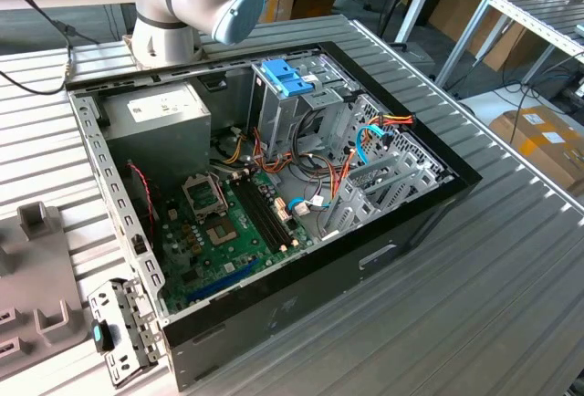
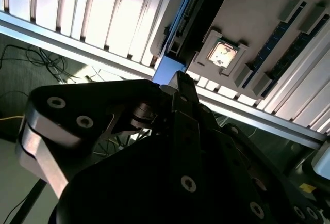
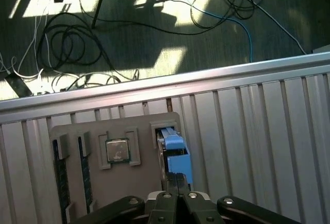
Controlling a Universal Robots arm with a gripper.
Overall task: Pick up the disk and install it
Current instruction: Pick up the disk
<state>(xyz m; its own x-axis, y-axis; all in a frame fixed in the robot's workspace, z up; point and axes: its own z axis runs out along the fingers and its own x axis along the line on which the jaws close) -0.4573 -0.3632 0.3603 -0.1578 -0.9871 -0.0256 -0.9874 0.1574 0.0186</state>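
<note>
The disk (image 3: 175, 154), dark with bright blue rails, stands on edge in a slot of a grey tray (image 3: 144, 126) on the ribbed metal table. My gripper (image 3: 178, 180) hovers right over the disk's near end, fingers pressed together with nothing seen between them. I cannot tell if they touch it. In the second wrist view the gripper (image 2: 180, 79) points at the disk (image 2: 198, 12) in the tray (image 2: 247, 7). The exterior view has the open computer case (image 1: 274, 168) in the middle of the table, with part of the tray (image 1: 36, 296) at its left edge.
A processor chip (image 3: 117, 150) and memory sticks (image 3: 59, 167) sit in the tray beside the disk. Cables lie on the floor (image 3: 77, 48) beyond the table edge. Inside the case a tall grey bay with a blue clip (image 1: 287, 77) stands among wires.
</note>
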